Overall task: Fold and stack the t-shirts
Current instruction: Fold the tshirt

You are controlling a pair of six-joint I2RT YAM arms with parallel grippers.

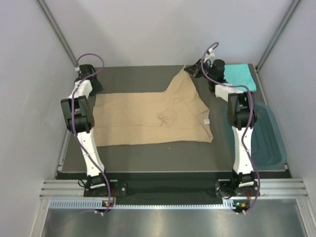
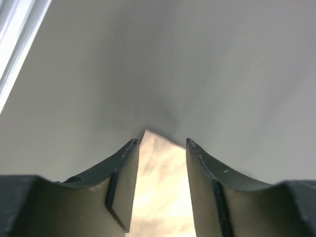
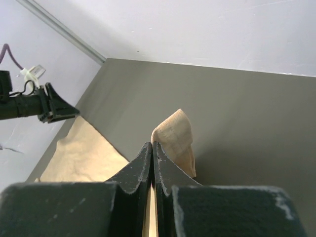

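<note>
Right fingers [image 3: 140, 165] pinch shut on a raised corner of the tan t-shirt [image 1: 148, 118]
Left fingers [image 2: 121, 173] stand apart at the far left edge, a tan corner showing in their gap, unclamped; the shirt lies spread across the dark worktop [image 1: 133, 153] between both arms. A folded turquoise t-shirt [image 1: 244, 76] rests at the far right corner, partly hidden by the right arm, beyond the dark teal tub [image 1: 276, 148]
</note>
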